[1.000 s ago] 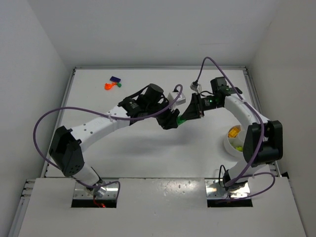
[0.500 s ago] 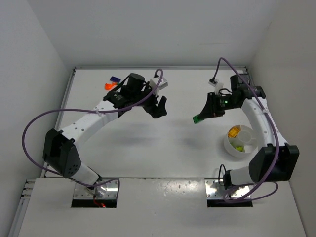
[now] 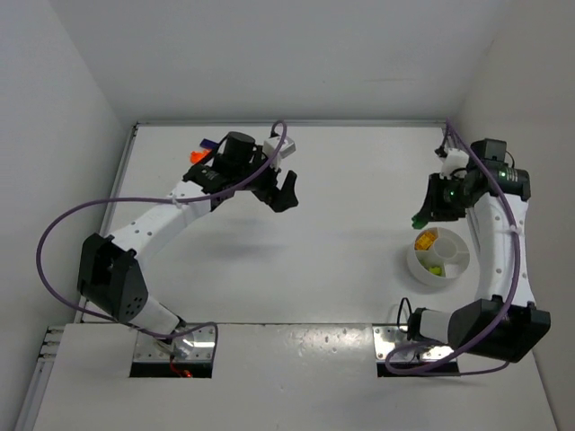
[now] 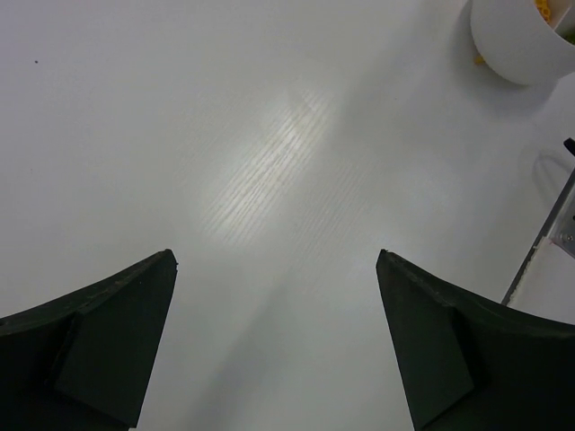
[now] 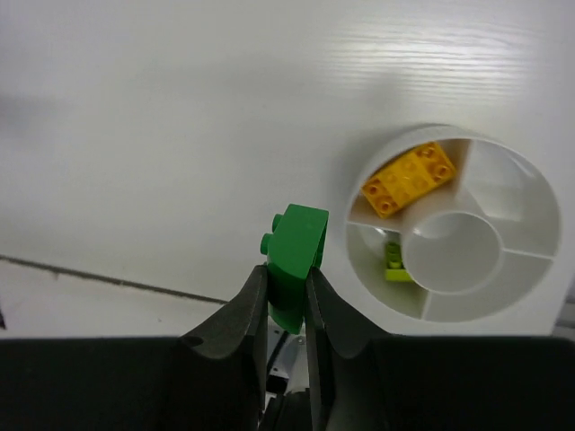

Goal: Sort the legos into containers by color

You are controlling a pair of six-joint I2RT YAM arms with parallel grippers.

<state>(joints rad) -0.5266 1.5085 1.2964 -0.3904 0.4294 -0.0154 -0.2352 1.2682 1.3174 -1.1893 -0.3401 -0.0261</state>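
My right gripper [image 3: 424,214] is shut on a green lego [image 5: 295,251], held in the air just left of the round white dish [image 5: 537,296] and above its rim. Two of the dish's containers are occupied: an orange-yellow brick [image 5: 409,180] lies in one and a small lime brick [image 5: 393,256] in another. From above, the dish [image 3: 414,266] stands at the right of the table. My left gripper [image 3: 286,190] hangs open over bare table near the middle, nothing between its fingers [image 4: 117,332]. An orange lego [image 3: 195,155] and a dark blue one [image 3: 208,144] lie behind the left arm.
White walls close the table in at the back and on both sides. The left wrist view catches the dish [image 4: 517,40] at its top right corner and the table's metal edge strip [image 4: 548,233] at the right.
The two grippers were together at the table's middle; the left one has let go of the green lego, opened wide and pulled back left. The right arm has carried the green lego rightward to the dish.
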